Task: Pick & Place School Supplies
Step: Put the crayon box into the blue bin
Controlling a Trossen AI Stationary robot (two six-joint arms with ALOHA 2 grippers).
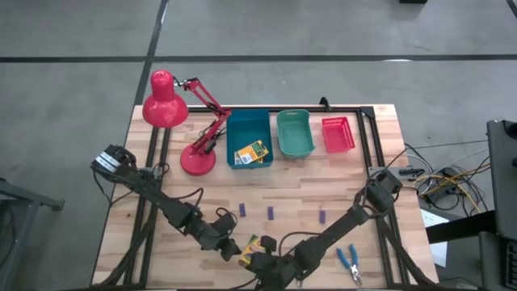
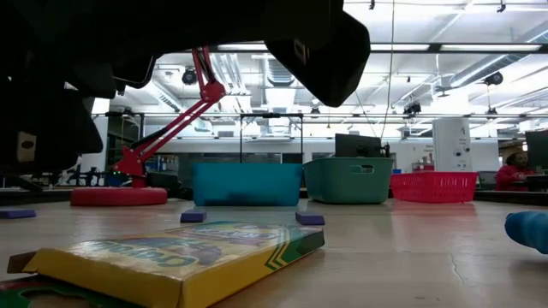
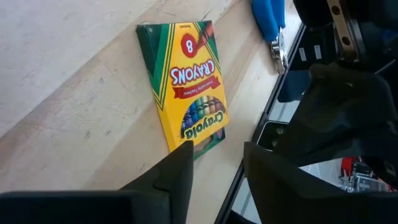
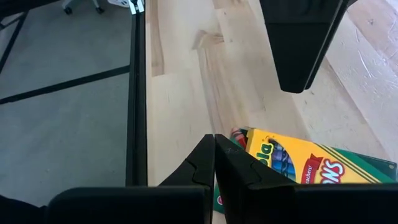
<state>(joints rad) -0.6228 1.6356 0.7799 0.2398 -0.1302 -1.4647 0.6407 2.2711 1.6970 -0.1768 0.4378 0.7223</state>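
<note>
1. Wooden counter (image 1: 339,190) under everything, with a black frame around it.
2. Red desk lamp (image 1: 182,121) at the back left, beside the blue bin (image 1: 249,128).
3. Teal bin (image 1: 294,133) and red basket (image 1: 338,134) in a row to the right of the blue bin.
4. One crayon box in blue bin (image 1: 250,153).
5. Left gripper (image 3: 214,163) above the counter by the flat crayon box, partly open, holding nothing.
6. Right gripper (image 4: 214,163) close by, shut tight, empty.
7. Flat crayon box (image 3: 189,87) on the counter by both grippers, touching neither.
8. Blue-handled pliers (image 1: 349,260) near the front right.
9. Three purple blocks (image 1: 271,212) in a line mid-counter.
</note>
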